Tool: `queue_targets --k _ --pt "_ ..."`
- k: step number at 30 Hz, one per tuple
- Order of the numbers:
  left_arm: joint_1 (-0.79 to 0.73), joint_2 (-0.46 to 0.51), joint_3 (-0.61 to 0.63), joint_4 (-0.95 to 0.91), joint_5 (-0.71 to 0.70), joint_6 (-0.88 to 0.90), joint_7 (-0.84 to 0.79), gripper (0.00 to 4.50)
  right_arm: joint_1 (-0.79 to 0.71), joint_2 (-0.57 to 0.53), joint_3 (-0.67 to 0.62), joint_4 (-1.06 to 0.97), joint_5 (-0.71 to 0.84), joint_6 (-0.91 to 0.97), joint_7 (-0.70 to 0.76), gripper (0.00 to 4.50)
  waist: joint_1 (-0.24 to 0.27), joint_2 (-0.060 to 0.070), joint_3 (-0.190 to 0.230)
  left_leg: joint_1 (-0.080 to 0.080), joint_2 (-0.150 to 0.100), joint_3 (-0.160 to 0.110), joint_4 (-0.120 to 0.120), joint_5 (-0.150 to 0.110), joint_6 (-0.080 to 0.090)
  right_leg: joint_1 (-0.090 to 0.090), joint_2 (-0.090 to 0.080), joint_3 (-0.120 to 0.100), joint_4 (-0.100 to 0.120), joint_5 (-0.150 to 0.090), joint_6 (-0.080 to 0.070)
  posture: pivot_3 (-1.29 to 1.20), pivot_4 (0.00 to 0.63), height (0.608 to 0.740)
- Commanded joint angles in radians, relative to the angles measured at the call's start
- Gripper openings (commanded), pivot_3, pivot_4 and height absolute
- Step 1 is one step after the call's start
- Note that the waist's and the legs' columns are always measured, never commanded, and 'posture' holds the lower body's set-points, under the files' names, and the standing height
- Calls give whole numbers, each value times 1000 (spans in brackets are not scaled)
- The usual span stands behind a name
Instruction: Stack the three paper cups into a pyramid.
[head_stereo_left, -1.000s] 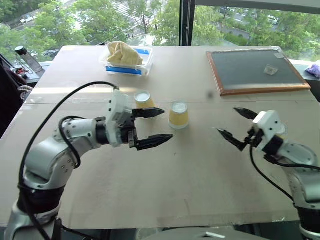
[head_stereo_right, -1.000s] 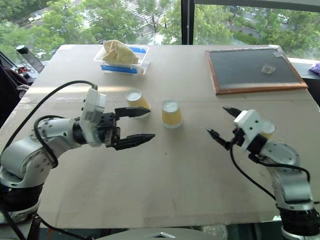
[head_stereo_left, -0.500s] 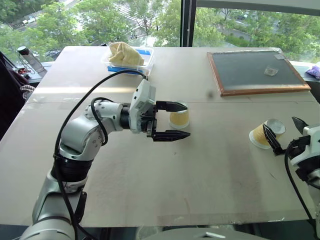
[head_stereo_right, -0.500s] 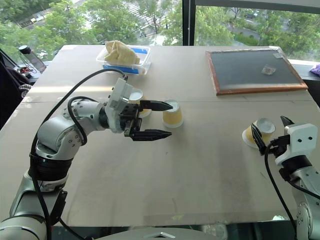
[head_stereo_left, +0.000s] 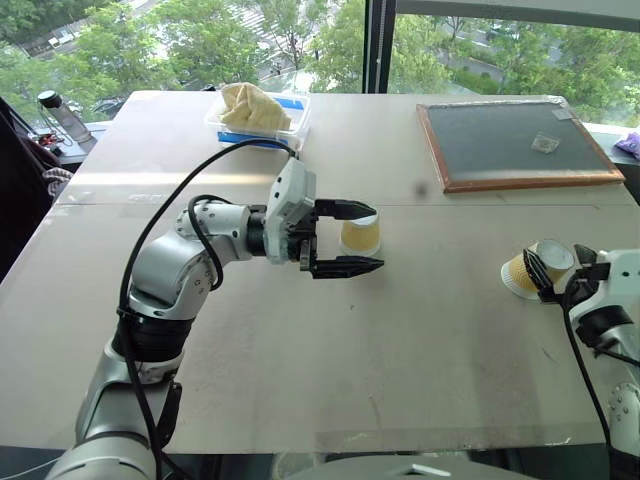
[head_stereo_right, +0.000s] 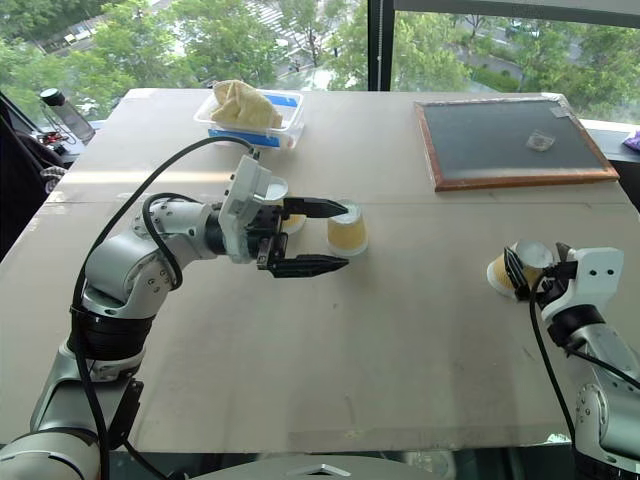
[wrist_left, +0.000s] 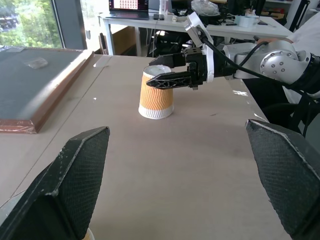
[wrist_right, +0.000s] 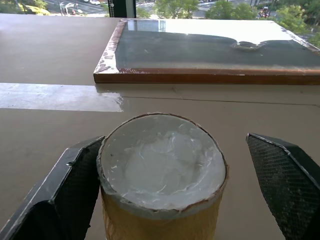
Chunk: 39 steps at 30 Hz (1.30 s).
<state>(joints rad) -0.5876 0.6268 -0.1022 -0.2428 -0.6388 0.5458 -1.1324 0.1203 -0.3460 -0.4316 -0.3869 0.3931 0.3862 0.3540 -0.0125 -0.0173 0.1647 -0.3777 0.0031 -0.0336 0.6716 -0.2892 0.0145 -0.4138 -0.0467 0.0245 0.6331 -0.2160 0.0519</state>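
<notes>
The three paper cups are not yet a pyramid; they stand apart on the table (head_stereo_left: 420, 340), bottoms up, probably so that the flat bases can carry the top one. From the dark framed board (head_stereo_left: 515, 142), the middle cup (head_stereo_left: 360, 236) is nearer to the robot and well to the left. The second cup (head_stereo_right: 292, 224) is further left of the board, partly hidden behind the left arm. The third cup (head_stereo_left: 530, 270) is straight toward the robot from the board.

The right gripper (head_stereo_right: 537, 262) is wide open around this third cup, one finger on each side. The grip is not yet closed, though one finger (wrist_right: 75, 190) is just beside the wall. The left gripper (head_stereo_left: 378, 238) is also fully open and holds nothing. It points sideways with the middle cup near its fingertips, and I cannot tell if they touch.
</notes>
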Motion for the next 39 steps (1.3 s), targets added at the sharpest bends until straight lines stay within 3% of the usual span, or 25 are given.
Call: queue_targets --k 1,4,6,11,17,23,29,39 --pt "-6 -14 50 -6 -2 -44 8 4500 -9 0 -3 -25 35 -16 7 3913 0 0 0 0 0 0 0 0 0 0 0 0 0 0 0 0 150 740" --pt "7 -13 59 -6 2 -49 10 4500 -8 -5 3 -30 38 -18 6 2644 0 0 0 0 0 0 0 0 0 0 0 0 1 0 0 0 150 740" --pt "16 -14 67 -5 5 -53 18 4500 -9 -13 14 -37 34 -19 11 2254 0 0 0 0 0 0 0 0 0 0 0 0 1 0 0 0 150 740" --pt "71 -13 101 -30 10 -63 57 4500 -40 -40 69 -65 20 4 15 2254 -3 0 0 1 0 0 0 0 0 0 0 1 1 0 0 0 150 740" --pt "351 23 232 -159 23 -86 163 4500 -291 -3 296 -36 37 132 23 2254 -31 0 0 4 2 -1 -1 0 0 0 1 4 3 0 0 0 150 740" --pt "497 30 314 -248 49 -135 234 4500 -474 36 448 140 -14 112 84 2254 1 -1 0 4 2 -2 -1 0 0 0 -1 1 4 0 0 0 150 740" --pt "574 46 365 -269 53 -150 257 4500 -545 48 521 245 -57 98 130 2254 0 -1 0 2 0 -2 -1 0 0 -1 -2 1 2 0 0 0 150 740" --pt "630 49 378 -265 55 -184 265 4500 -578 71 521 317 -90 49 140 2254 -3 -1 0 1 0 -1 -1 0 0 -2 -2 0 3 0 0 0 150 740"
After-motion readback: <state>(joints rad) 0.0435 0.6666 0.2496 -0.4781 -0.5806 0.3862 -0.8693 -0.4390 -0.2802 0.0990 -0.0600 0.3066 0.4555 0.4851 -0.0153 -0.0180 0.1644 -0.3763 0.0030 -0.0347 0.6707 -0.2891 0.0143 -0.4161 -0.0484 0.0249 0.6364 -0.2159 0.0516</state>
